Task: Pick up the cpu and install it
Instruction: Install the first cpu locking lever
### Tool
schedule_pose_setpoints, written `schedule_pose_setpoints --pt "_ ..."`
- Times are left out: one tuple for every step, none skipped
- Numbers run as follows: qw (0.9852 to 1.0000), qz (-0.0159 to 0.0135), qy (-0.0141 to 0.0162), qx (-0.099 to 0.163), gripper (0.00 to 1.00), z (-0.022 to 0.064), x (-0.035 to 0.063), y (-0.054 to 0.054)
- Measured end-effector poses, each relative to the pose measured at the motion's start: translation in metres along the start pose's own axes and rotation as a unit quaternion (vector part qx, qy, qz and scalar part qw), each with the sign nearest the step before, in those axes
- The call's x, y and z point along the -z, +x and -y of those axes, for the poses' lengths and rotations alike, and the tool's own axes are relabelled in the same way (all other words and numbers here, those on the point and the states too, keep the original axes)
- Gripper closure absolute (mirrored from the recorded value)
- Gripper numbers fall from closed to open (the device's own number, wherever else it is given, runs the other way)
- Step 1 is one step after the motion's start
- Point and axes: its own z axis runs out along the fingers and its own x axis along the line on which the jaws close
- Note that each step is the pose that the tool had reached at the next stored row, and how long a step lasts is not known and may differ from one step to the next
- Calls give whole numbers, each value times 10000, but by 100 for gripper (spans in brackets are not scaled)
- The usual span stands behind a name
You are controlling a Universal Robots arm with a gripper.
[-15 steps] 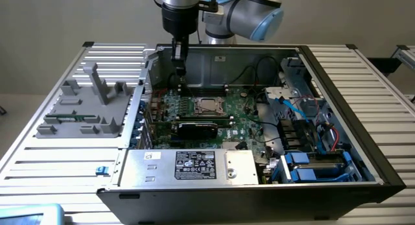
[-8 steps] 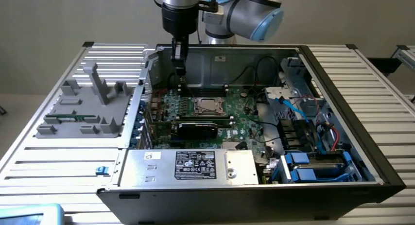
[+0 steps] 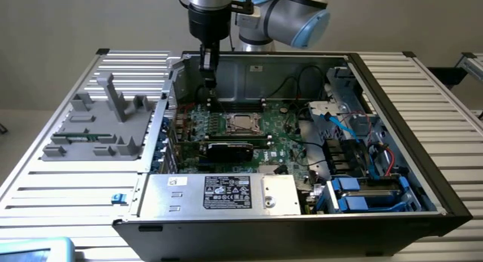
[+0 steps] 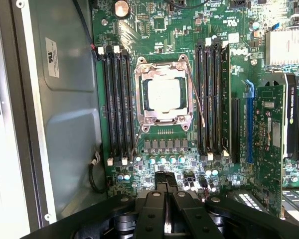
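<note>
Where the slatted tabletop (image 3: 45,183) stretches farthest to the exterior view's left of the processor socket (image 3: 243,122), we see a grey plastic fixture (image 3: 98,126) with upright posts, standing outside the open computer case (image 3: 445,211). Closer to the socket, on that same side and farther from the camera, the end effector (image 3: 210,93) hangs from the robot arm (image 3: 290,13) inside the case, over the green motherboard (image 3: 283,138) near the rear wall. We find it closed and empty. In the wrist view its black fingers (image 4: 157,199) meet tip to tip at the end effector (image 4: 165,175), above a row of small capacitors and apart from the socket (image 4: 163,117).

The cpu (image 3: 243,121) lies flat inside the socket's metal frame, its shiny silver top facing up; the wrist view shows the cpu (image 4: 164,94) square within that frame. Black memory slots (image 4: 118,104) flank the socket on both sides. Nearer the exterior camera than the socket sits the black graphics card (image 3: 230,150), and nearer again the silver power supply (image 3: 226,193) with its dark label.

To the exterior view's right of the socket we see light blue cables (image 3: 340,126) looping past it, and farther that way, at the case's near corner, the blue drive caddies (image 3: 362,198).
</note>
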Motion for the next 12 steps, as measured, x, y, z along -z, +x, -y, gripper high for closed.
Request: schedule_pose_setpoints --pt "10000 0 0 0 89 0 0 0" --pt "10000 0 0 -11 89 0 0 0" --pt "10000 -4 -2 -65 89 0 -1 0" --pt "9999 -9 -4 -142 89 0 -1 0" --pt "9998 -14 -7 -215 89 0 -2 0" --pt "9996 -18 -9 -287 89 0 -3 0" --pt "9993 -22 -12 -363 89 0 -3 0" --pt "9990 -27 -14 -444 89 0 -4 0" --pt "9986 -30 -17 -526 89 0 -5 0" --pt "9981 -35 -19 -611 89 0 -6 0" --pt "9976 -39 -22 -697 89 0 -7 0" --pt "9969 -43 -25 -782 89 0 -8 0"
